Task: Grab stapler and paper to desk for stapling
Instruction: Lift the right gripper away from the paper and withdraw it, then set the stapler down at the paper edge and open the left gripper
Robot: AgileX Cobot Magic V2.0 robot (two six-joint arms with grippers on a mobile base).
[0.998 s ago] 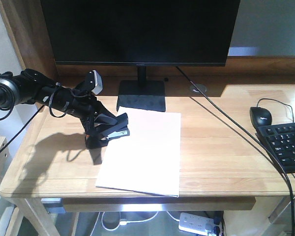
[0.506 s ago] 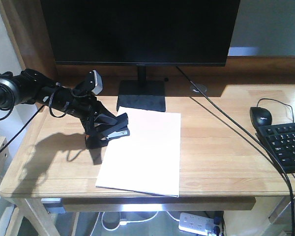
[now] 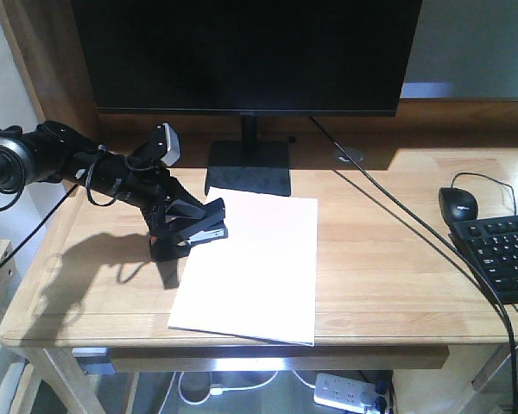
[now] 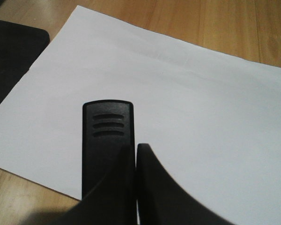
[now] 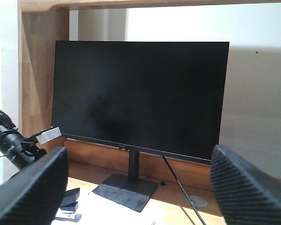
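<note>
The white paper [image 3: 255, 267] lies flat on the wooden desk [image 3: 388, 285] in front of the monitor stand. The black stapler [image 3: 200, 228] sits at the paper's left edge with its top arm raised at an angle. My left gripper [image 3: 174, 217] reaches in from the left and sits over the stapler's rear. In the left wrist view its fingers [image 4: 152, 192] are pressed together above the stapler [image 4: 107, 136], with the paper [image 4: 192, 108] beyond. My right gripper [image 5: 140, 187] is wide open and empty, held above the desk facing the monitor; the stapler [image 5: 70, 201] shows at its lower left.
A large black monitor [image 3: 246, 52] on a flat stand [image 3: 248, 168] fills the back. A mouse [image 3: 457, 204] and keyboard [image 3: 505, 254] lie at the right. A black cable [image 3: 414, 226] runs diagonally across the desk. A power strip [image 3: 350, 392] lies under the desk.
</note>
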